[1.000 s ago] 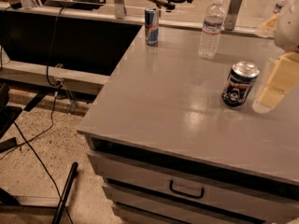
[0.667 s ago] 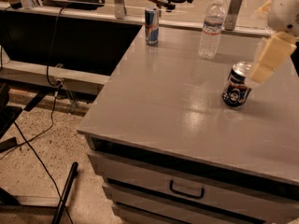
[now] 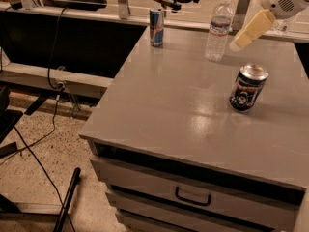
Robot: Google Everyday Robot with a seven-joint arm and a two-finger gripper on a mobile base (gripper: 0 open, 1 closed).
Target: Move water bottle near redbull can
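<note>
The water bottle, clear with a white cap and a white label, stands upright at the back of the grey table. The redbull can, slim and blue-and-silver, stands upright at the table's back left, well to the left of the bottle. My gripper comes in from the upper right and hangs just right of the bottle, at about its upper half, a little apart from it. It holds nothing that I can see.
A wider dark navy can with a round white logo stands right of centre, in front of the bottle. The table has drawers in its front. Cables and a black stand lie on the floor at left.
My gripper has moved back and left, from beside the dark navy can to just right of the water bottle. The bottle and both cans have not moved.
</note>
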